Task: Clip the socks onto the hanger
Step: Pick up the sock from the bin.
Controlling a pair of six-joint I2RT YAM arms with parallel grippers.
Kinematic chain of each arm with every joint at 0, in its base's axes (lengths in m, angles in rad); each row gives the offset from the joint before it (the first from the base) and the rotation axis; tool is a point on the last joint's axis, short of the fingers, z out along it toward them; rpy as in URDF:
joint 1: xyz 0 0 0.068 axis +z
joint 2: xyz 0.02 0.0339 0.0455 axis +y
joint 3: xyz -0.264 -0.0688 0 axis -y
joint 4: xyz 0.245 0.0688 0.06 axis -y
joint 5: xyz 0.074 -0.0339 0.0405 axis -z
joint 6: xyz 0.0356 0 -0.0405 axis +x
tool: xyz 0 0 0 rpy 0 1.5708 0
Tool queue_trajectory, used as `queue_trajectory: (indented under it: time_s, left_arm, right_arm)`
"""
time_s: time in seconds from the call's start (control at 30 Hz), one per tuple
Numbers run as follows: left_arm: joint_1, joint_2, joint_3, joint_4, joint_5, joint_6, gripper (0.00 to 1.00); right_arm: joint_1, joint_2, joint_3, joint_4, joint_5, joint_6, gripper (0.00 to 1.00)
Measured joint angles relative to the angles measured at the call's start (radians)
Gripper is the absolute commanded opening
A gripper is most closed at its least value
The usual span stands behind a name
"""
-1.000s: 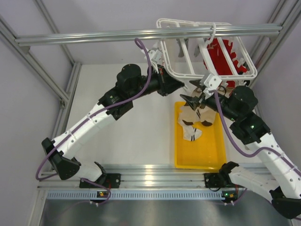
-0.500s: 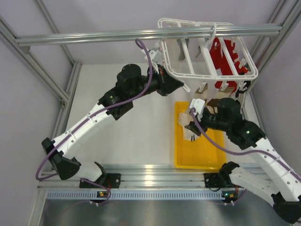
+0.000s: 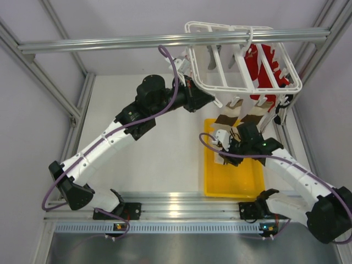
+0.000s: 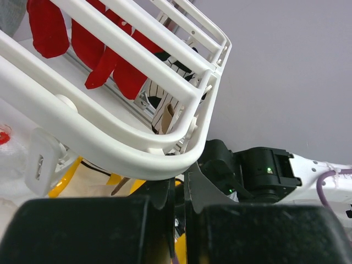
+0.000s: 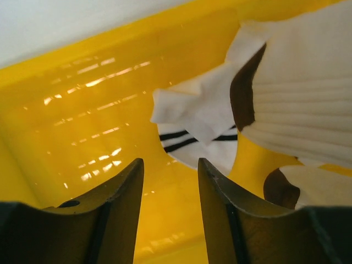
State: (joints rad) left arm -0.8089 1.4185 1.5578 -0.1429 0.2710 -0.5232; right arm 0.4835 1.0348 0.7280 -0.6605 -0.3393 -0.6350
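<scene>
— Down in the yellow tray [image 5: 66, 110], how are the socks [image 5: 291, 104] lying?
— They are lying crumpled at its far end, cream with dark brown blocks, one showing thin dark stripes. The right end effector [image 5: 168, 181] is hovering just above them, its fingers standing apart with nothing between them.
— And the hanger [image 4: 110, 137]?
— It is hanging tilted, its hook over the overhead rail [image 3: 137, 41], beyond the tray. Two hanging socks [image 3: 228, 116] are dangling under its near side, and a red garment [image 4: 82, 38] is hanging farther back.
— Is anything holding it?
— The left end effector [image 4: 179, 192] is gripping its rim at the near left corner, fingers pinched almost together. The tray is sitting on the white tabletop [image 3: 165, 148].
</scene>
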Motion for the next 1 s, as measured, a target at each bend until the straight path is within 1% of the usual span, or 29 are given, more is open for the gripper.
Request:
queue_trajectory:
  time_s: [0.2, 0.27, 0.4, 0.67, 0.7, 0.77, 0.8, 0.9, 1.0]
  left_arm:
    - [0.001, 0.000, 0.000, -0.001, 0.000, 0.003, 0.00]
    - [0.001, 0.000, 0.000, 0.000, 0.000, 0.002, 0.00]
    - [0.002, 0.000, 0.000, 0.000, 0.000, 0.002, 0.00]
    - [0.002, 0.000, 0.000, 0.000, 0.000, 0.002, 0.00]
    - [0.002, 0.000, 0.000, 0.000, 0.000, 0.002, 0.00]
    - [0.003, 0.000, 0.000, 0.000, 0.000, 0.002, 0.00]
    - [0.003, 0.000, 0.000, 0.000, 0.000, 0.002, 0.00]
    - [0.003, 0.000, 0.000, 0.000, 0.000, 0.002, 0.00]
    - [0.005, 0.000, 0.000, 0.000, 0.000, 0.002, 0.00]
  right_arm:
    - [-0.159, 0.085, -0.043, 0.010, -0.018, -0.179, 0.44]
    - [-0.188, 0.119, -0.046, 0.011, -0.019, -0.239, 0.46]
    - [-0.201, 0.172, -0.047, 0.034, -0.020, -0.322, 0.50]
    - [-0.201, 0.275, -0.046, 0.074, -0.020, -0.429, 0.49]
    - [-0.200, 0.288, -0.046, 0.073, -0.018, -0.442, 0.47]
    - [-0.200, 0.303, -0.047, 0.073, -0.011, -0.465, 0.37]
    - [-0.200, 0.305, -0.047, 0.072, -0.008, -0.476, 0.22]
    - [-0.199, 0.306, -0.047, 0.065, -0.002, -0.503, 0.00]
    - [-0.199, 0.293, -0.039, 0.024, -0.006, -0.509, 0.00]
